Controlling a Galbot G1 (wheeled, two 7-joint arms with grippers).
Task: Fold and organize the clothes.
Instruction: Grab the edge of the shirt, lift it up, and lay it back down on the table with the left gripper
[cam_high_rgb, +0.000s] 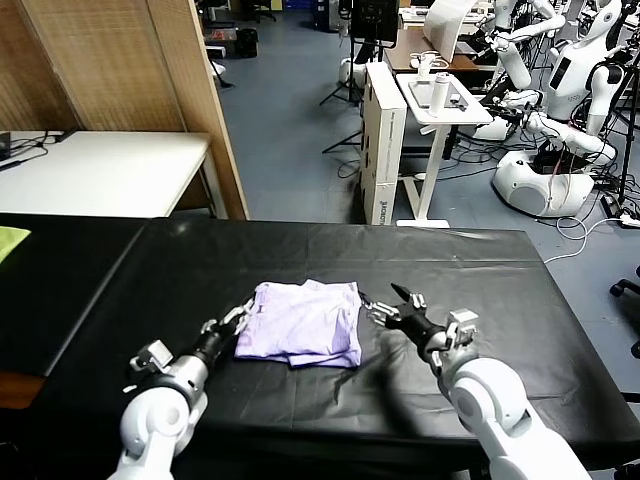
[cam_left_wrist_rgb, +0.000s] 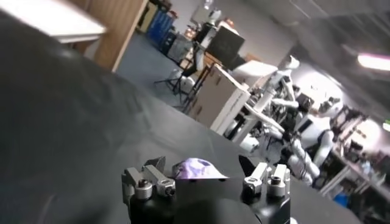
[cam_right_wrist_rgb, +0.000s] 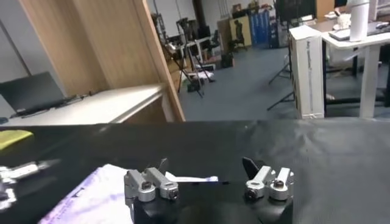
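- The T-shirt (cam_high_rgb: 305, 322) is pale lavender, thin and wrinkled.
- It is folded into a rough rectangle.
- It lies flat on the black tabletop (cam_high_rgb: 480, 270), near the middle.

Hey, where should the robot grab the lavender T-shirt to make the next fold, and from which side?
Probably by its two side edges. The T-shirt lies flat and part-folded on the black table, with the open left gripper at its left edge and the open right gripper just off its right edge.
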